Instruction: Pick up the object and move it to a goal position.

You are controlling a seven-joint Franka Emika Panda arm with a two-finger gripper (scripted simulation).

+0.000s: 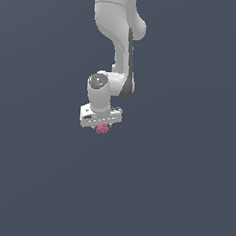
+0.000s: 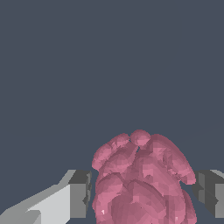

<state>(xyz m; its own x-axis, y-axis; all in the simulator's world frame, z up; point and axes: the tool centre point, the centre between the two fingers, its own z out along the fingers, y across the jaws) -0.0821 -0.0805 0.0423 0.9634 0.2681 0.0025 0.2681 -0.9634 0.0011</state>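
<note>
Claw (image 1: 103, 125) gripping pink bumpy object (image 1: 102, 129) w/ plain slate-grey backdrop all round.

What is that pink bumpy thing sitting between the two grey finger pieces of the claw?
A raspberry-like lump, the object to move. In the wrist view it fills nearly the whole gap between the fingers of the gripper, with only thin slivers of gap showing.

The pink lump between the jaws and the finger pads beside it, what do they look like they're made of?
The raspberry-like lump: matte pinkish-red, built from rounded bulges with flat faceted shading, so it reads as a soft fruit shape, though a render leaves the material open. The finger pads: dark grey, blocky, dull, perhaps rubber, on a light grey finger like painted metal or plastic. The gripper looks glossy white.
</note>
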